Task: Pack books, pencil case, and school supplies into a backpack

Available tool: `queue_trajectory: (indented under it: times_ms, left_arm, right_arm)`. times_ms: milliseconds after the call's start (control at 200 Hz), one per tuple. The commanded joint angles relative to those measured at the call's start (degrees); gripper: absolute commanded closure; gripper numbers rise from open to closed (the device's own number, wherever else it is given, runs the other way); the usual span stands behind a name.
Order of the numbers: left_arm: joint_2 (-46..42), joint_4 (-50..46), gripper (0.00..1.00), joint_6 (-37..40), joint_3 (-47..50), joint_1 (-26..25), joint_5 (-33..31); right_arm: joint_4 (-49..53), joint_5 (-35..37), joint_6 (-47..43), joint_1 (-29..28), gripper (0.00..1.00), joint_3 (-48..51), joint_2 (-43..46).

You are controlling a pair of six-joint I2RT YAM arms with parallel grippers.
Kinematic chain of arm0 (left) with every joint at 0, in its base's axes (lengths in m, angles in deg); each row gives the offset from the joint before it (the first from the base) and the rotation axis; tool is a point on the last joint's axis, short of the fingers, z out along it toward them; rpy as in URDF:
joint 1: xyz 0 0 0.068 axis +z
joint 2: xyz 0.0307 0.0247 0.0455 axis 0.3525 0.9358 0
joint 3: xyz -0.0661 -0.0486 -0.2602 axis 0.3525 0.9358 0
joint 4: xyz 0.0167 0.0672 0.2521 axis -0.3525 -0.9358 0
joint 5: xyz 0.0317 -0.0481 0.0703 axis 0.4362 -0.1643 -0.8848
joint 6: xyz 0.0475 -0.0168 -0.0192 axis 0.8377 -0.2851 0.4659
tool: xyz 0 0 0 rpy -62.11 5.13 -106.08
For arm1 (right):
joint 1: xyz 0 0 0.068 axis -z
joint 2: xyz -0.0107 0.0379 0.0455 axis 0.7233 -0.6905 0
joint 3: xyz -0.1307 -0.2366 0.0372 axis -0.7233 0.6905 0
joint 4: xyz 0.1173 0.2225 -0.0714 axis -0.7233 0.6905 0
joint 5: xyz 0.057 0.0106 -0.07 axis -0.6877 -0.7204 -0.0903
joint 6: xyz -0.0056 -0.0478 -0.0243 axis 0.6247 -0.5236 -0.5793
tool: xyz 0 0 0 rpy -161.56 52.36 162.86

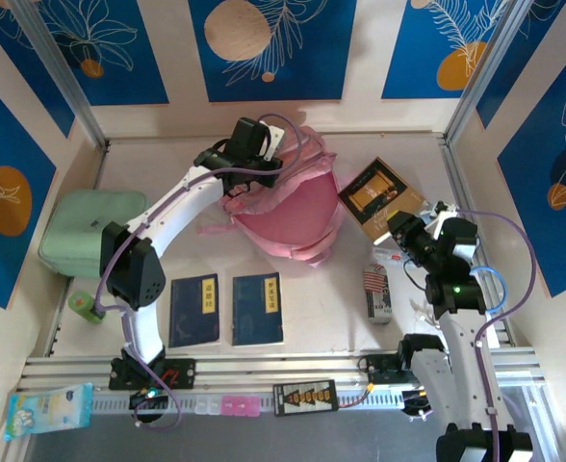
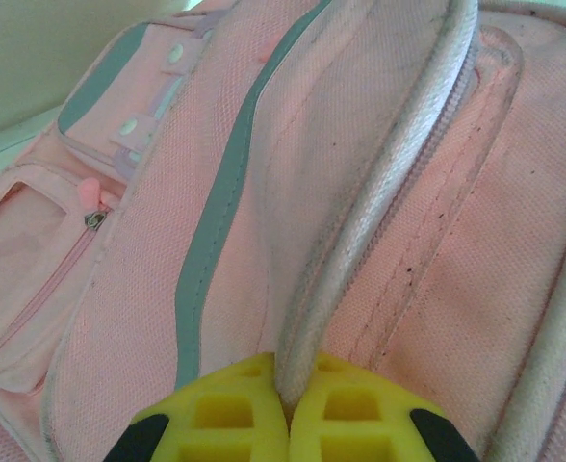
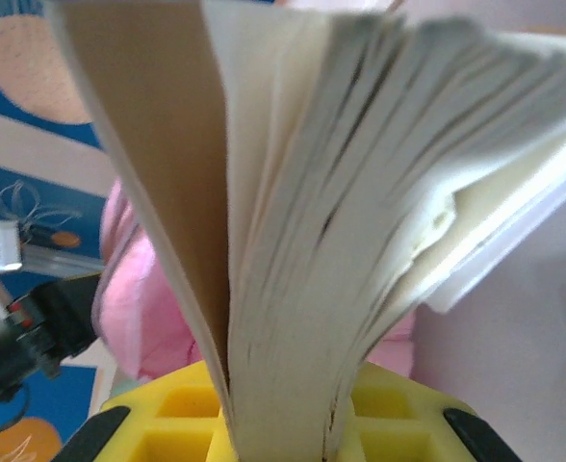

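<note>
The pink backpack [image 1: 293,207] lies at the table's middle back. My left gripper [image 1: 261,144] is at its far top, shut on the backpack's grey-white piped edge [image 2: 360,241], which runs up from between the yellow fingers [image 2: 235,414]. My right gripper [image 1: 405,229] is shut on the dark brown book [image 1: 377,192], held lifted to the right of the backpack, and its fanned pages [image 3: 312,241] rise from the jaws. Two dark blue books [image 1: 193,310] [image 1: 258,308] lie flat at the front. A flag-print pack [image 1: 374,281] and a grey-white oblong [image 1: 383,301] lie by the right arm. The pencil case is hidden.
A mint-green soft case [image 1: 90,231] lies at the left with a small green cylinder [image 1: 86,308] in front of it. A blue tissue pack [image 1: 47,409] sits on the front rail at the left. Walls close in on both sides and the back.
</note>
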State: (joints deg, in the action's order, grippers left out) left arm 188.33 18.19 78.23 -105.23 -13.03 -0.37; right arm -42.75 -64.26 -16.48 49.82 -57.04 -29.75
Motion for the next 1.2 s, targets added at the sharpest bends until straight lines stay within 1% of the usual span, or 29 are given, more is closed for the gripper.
queue_trajectory:
  times_ms: [0, 85, 190, 340, 445, 550, 725, 820, 935, 1085, 1190]
  left_arm:
    - [-1.7, 4.7, 1.0, -2.8, -4.2, -0.5, 1.5]
    - [-1.7, 4.9, 1.0, -4.1, -4.5, -0.7, 2.9]
    - [-1.5, 4.8, 1.0, -5.0, -5.9, -0.8, 5.2]
    - [-0.5, 3.7, 1.0, -4.7, -8.2, -1.4, 5.7]
    - [-0.1, 2.8, 1.0, -4.8, -9.4, -1.4, 5.8]
    - [-0.3, 2.6, 1.0, -5.0, -10.0, -1.5, 6.1]
    - [-0.4, 2.0, 1.0, -5.1, -11.1, -1.5, 6.7]
    - [0.0, 1.4, 1.0, -5.4, -11.8, -1.6, 7.1]
    - [0.0, 1.3, 1.0, -6.0, -12.0, -1.5, 7.0]
    - [-0.2, 1.9, 1.0, -7.1, -12.0, -1.5, 7.6]
    - [-0.1, 1.9, 1.0, -7.6, -12.2, -1.5, 7.6]
  right_arm:
    - [-8.2, -3.4, 1.4, -2.2, 0.82, -1.6, -0.3]
    - [-10.7, -3.5, 3.9, -4.3, 0.82, -0.1, -2.7]
    - [-15.9, -3.3, 8.2, -8.6, 0.82, 1.9, -7.5]
    - [-21.8, 0.4, 13.6, -14.9, 0.82, 0.6, -14.7]
    - [-24.7, 1.2, 17.8, -16.3, 0.82, -2.5, -20.8]
    - [-30.9, 1.4, 20.3, -17.1, 0.82, -5.3, -27.0]
    - [-35.2, 2.8, 19.8, -20.1, 0.82, -11.5, -35.2]
    - [-35.3, 6.2, 18.0, -22.4, 0.82, -14.6, -39.2]
    - [-36.1, 9.6, 17.8, -23.6, 0.82, -17.7, -44.9]
    - [-38.8, 12.9, 17.7, -25.3, 0.82, -22.2, -55.2]
    - [-42.3, 13.3, 18.5, -26.0, 0.82, -24.4, -62.2]
